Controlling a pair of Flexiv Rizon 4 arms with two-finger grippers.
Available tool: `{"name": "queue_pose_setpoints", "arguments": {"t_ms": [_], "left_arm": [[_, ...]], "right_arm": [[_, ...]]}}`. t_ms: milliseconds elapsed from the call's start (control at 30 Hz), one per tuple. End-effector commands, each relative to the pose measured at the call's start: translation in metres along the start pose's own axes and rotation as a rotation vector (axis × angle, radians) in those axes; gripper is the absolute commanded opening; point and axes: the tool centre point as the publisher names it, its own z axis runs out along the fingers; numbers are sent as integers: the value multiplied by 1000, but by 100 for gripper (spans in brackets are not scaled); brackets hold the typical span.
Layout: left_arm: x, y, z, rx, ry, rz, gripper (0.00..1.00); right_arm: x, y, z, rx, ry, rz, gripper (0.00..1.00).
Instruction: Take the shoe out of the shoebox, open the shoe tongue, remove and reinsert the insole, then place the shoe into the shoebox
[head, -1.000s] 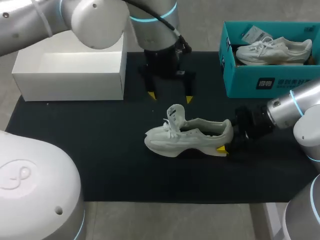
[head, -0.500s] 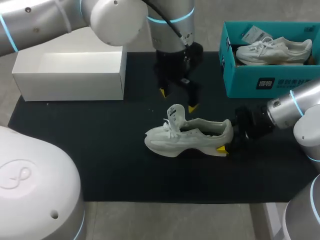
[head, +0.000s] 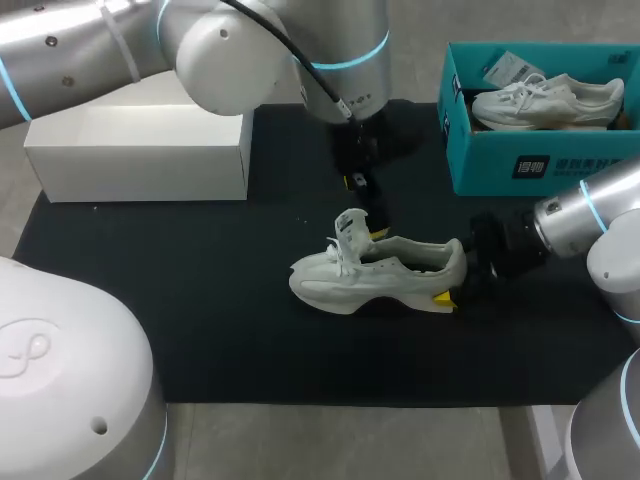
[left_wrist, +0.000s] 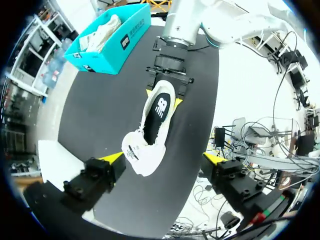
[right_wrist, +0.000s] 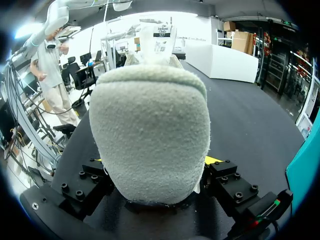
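Fingers (right_wrist: 212, 160) of the right gripper (right_wrist: 155, 162) clamp the sneaker (head: 380, 275) by its heel at mid-frame; the left gripper (left_wrist: 163, 158) hangs wide apart above the tongue (head: 350, 226) — likely light and floppy, best pinched at its top edge.

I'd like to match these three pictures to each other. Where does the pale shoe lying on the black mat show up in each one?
Head view: the shoe stands on its sole in the middle of the black mat.
Left wrist view: ahead of the open left gripper, seen from above.
Right wrist view: its heel sits close up between the fingers of the right gripper.
Shared landmark: the teal shoebox.
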Motion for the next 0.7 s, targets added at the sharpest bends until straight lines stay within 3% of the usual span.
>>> {"name": "queue_pose_setpoints", "arguments": {"t_ms": [33, 100, 600, 700], "left_arm": [[-10, -3, 4, -9, 58, 468, 100], [-14, -8, 7, -41, 49, 405, 100], [-14, -8, 7, -41, 49, 405, 100], [-22, -11, 15, 1, 51, 381, 100]], "right_arm": [[-2, -4, 6, 3, -2, 1, 0], [-2, -4, 6, 3, -2, 1, 0], [-2, -4, 6, 3, -2, 1, 0], [-2, -4, 6, 3, -2, 1, 0]]}}
